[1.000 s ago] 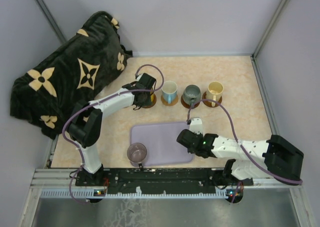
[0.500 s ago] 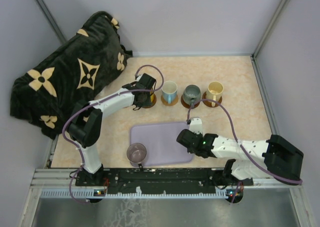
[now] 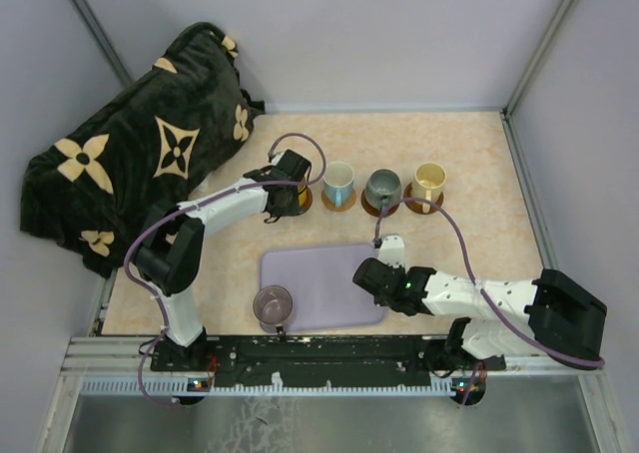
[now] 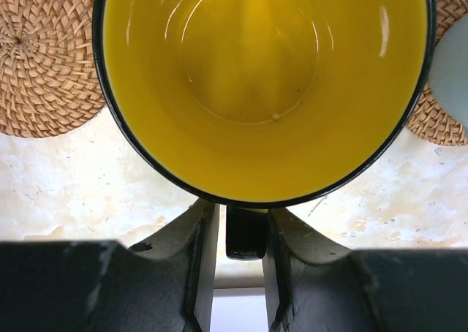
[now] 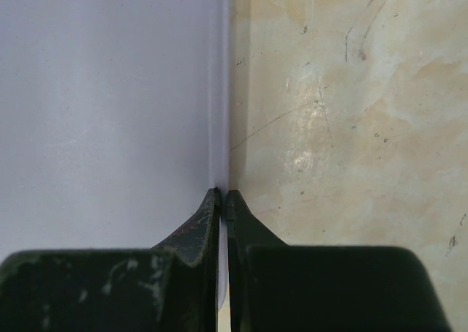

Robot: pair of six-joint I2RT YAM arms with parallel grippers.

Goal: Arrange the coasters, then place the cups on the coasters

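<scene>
My left gripper [image 3: 296,189] [image 4: 240,233] is around the dark handle of the yellow cup [image 4: 263,83] [image 3: 302,196], which is over a brown coaster [image 3: 304,208]. An empty woven coaster [image 4: 44,61] lies just left of it. To the right stand the light blue cup with a blue handle [image 3: 338,182], the grey-green cup [image 3: 382,187] and the cream cup [image 3: 429,181], each on its own coaster. The mauve cup [image 3: 273,304] stands at the near left corner of the lavender tray [image 3: 319,273]. My right gripper [image 3: 367,273] [image 5: 224,194] is shut on the tray's right edge [image 5: 218,127].
A black blanket with cream flowers [image 3: 130,154] is heaped at the back left. Grey walls close in the beige table [image 3: 469,243] on three sides. The arm bases sit on a black rail [image 3: 319,353] along the near edge.
The left wrist and its cable loop have shifted very slightly; the cups, tray and right arm are unmoved.
</scene>
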